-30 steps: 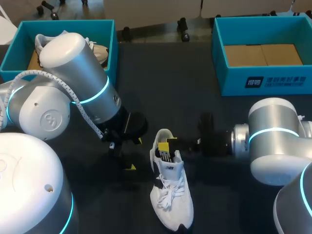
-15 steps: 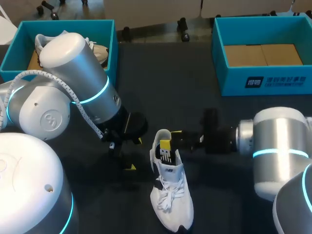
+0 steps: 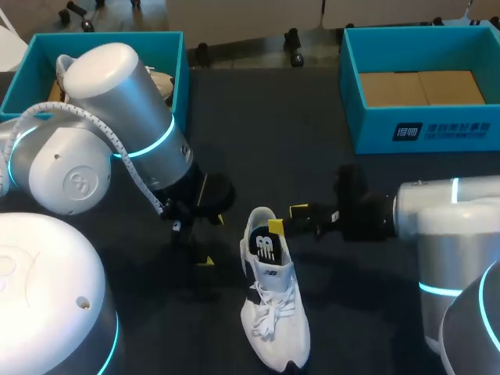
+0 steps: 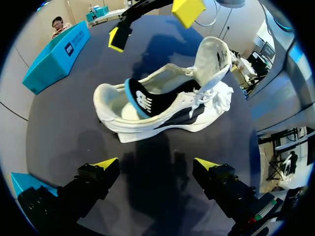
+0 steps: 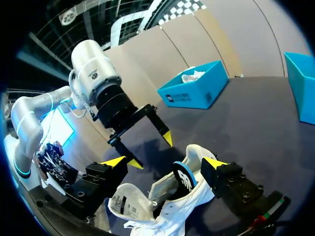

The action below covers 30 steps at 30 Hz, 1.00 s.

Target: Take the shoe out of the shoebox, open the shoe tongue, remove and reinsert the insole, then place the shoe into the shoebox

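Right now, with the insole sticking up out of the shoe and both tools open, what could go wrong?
1. The insole stands partly out of the shoe with nothing gripping it, so it could flop over or slip back in crooked.
2. The right tool and the left tool are both open and off the shoe. Tugging the insole would likely drag or tip the loose shoe.

Left pincer [image 4: 156, 164] spread, angled down; right pincer [image 5: 165, 162] spread, horizontal.
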{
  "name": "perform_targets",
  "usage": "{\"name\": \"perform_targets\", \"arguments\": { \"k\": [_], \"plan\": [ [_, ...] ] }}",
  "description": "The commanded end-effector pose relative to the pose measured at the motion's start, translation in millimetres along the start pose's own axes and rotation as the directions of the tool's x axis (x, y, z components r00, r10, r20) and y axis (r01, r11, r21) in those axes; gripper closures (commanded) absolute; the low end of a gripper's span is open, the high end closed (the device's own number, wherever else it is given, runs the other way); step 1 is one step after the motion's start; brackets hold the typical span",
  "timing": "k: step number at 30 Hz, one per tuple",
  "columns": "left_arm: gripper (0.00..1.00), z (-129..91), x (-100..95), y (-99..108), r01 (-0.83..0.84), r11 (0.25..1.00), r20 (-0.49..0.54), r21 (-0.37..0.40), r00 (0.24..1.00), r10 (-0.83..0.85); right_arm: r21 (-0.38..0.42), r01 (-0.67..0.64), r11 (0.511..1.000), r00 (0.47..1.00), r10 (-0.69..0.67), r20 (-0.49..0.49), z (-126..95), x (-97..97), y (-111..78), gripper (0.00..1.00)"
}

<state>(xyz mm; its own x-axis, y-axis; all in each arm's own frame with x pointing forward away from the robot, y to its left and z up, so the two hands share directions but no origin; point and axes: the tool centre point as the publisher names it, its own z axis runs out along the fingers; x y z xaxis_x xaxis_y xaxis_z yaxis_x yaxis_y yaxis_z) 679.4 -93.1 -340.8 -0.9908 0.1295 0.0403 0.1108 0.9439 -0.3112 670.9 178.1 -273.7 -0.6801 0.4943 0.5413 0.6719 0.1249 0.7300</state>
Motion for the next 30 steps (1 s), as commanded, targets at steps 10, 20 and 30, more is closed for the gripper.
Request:
{"name": "perform_targets", "arguments": {
  "k": [10, 20, 30],
  "plan": [
    [0.00, -31, -14.8, 24, 0.045, 0.999, 0.033, -0.023, 0.998, -0.044, 0.193, 0.008, 0.981, 0.999, -0.014, 0.032, -5, -2.4, 9.3, 0.00],
    [0.00, -38, -15.5, 42, 0.049, 0.997, 0.039, -0.062, 0.998, -0.046, 0.489, -0.094, 0.867, 0.996, 0.086, 0.040, -30, -21.7, 28.1, 0.00],
    [0.00, -53, -22.9, 60, 0.057, 0.993, 0.052, -0.105, 0.997, -0.052, 0.629, -0.229, 0.743, 0.971, 0.127, 0.204, -44, -18.0, 37.2, 0.00]
  ]
}}
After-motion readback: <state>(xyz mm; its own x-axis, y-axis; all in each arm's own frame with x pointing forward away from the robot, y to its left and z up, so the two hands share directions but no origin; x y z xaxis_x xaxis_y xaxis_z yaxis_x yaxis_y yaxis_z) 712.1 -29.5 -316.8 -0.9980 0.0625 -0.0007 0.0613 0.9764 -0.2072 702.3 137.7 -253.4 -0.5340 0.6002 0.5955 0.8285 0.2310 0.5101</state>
